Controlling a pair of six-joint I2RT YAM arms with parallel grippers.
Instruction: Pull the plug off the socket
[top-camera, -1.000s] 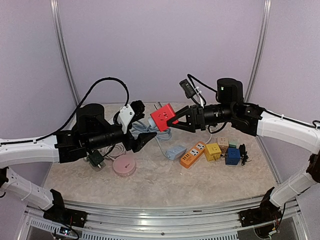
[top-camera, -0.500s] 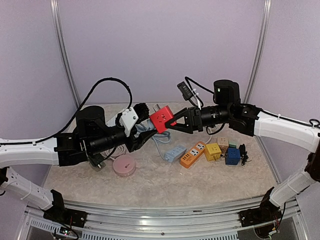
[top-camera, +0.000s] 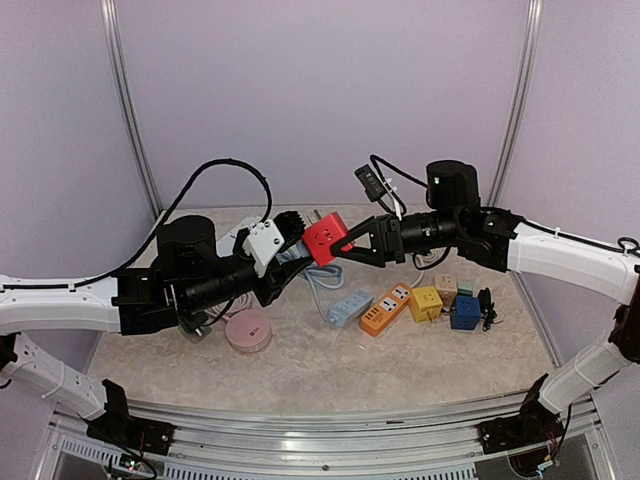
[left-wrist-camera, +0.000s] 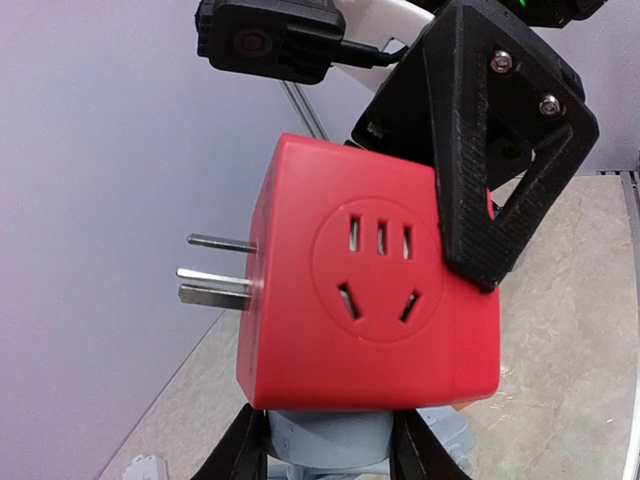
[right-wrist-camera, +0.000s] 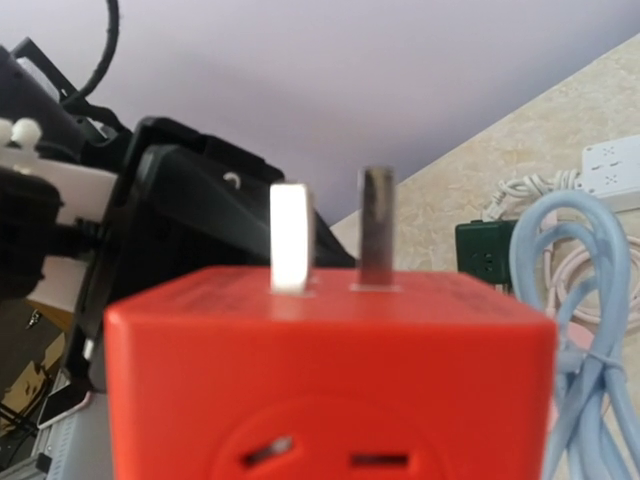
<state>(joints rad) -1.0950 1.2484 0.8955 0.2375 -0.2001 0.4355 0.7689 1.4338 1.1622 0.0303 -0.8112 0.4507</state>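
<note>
gripping the red plastic cube socket (top-camera: 326, 240) between its fingers, the right gripper (top-camera: 347, 243) holds it aloft, while the pale blue-grey plug (left-wrist-camera: 325, 435), not yet pulled out, sits seated in it between the fingers of the left gripper (left-wrist-camera: 327, 462), though i cannot tell whether they pinch it.

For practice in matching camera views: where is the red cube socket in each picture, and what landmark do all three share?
Top external: red cube socket at centre, up in mid-air.
Left wrist: fills the middle, round face toward the camera.
Right wrist: fills the lower half.
Shared landmark: its metal prongs.
</note>
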